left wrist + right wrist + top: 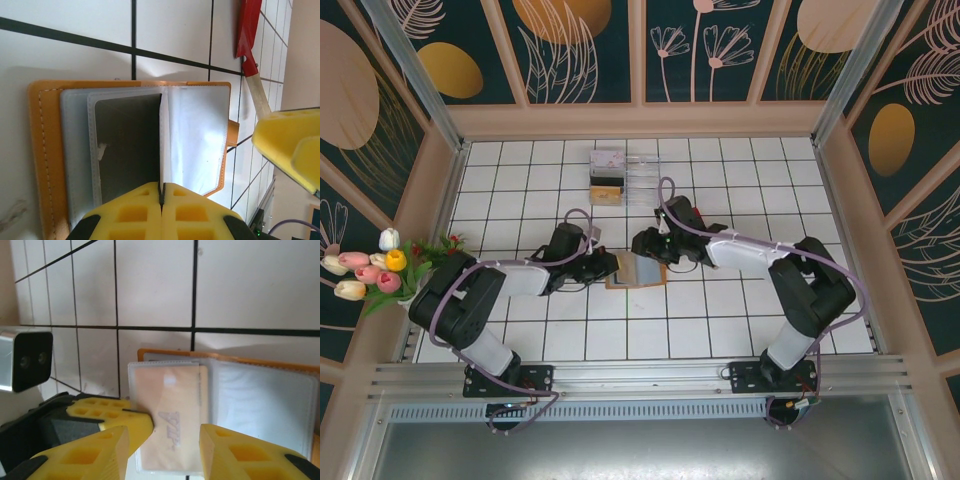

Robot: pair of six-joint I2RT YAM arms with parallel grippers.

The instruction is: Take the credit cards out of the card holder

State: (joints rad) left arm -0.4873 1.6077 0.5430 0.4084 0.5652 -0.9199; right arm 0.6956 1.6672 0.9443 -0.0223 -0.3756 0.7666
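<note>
Card holder point(638, 274) lies open on the worktop point(720, 330), mid-frame in the top view. My left gripper point(161, 194) is at bottom centre of its wrist view, jaws closed, pinching one clear leaf of the holder. Right gripper point(165, 452) has its jaws apart, straddling a pale credit card point(171, 415) inside its sleeve, lower middle, not clamped. I see no card lying out. My read: holder opened, pulling cards all left to do.

Stitched leather-like card holder point(47, 160), glossy clear plastic sleeves point(195, 135)
</note>
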